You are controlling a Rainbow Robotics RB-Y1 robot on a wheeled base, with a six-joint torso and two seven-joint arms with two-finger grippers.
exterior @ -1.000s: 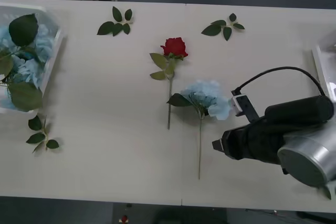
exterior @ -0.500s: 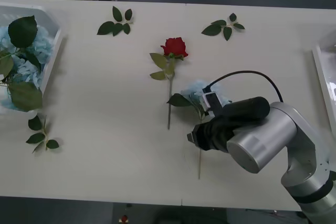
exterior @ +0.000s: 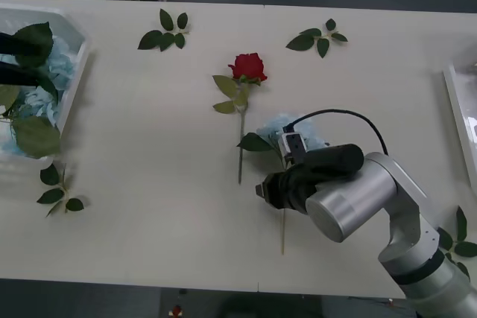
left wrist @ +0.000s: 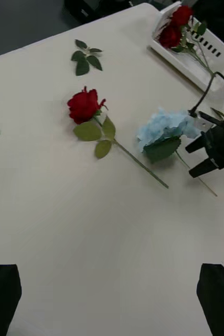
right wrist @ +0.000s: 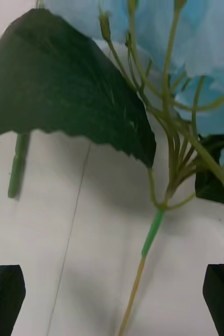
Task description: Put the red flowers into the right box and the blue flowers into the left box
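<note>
A blue flower (exterior: 277,129) lies mid-table, its stem running toward the front edge. My right gripper (exterior: 262,190) hovers low over that stem, open; in the right wrist view the stem (right wrist: 152,234) passes between the two black fingertips (right wrist: 4,298) without being touched. A red flower (exterior: 247,66) lies just beyond and left of the blue one, also in the left wrist view (left wrist: 84,104). The left box (exterior: 75,62) at the far left holds several blue flowers (exterior: 46,94). My left gripper (exterior: 19,59) hangs open above it. The right box (left wrist: 191,67) holds red flowers (left wrist: 173,32).
Loose green leaf sprigs lie at the back left (exterior: 165,31), back right (exterior: 320,37), front left (exterior: 57,188) and front right (exterior: 458,240). The right box's rim (exterior: 456,109) shows at the table's right edge. Bare tabletop stretches between the left box and the flowers.
My right arm swung left and forward over the blue flower, ending with its fingers above the stem. The left gripper's black fingers came into view over the left box.
</note>
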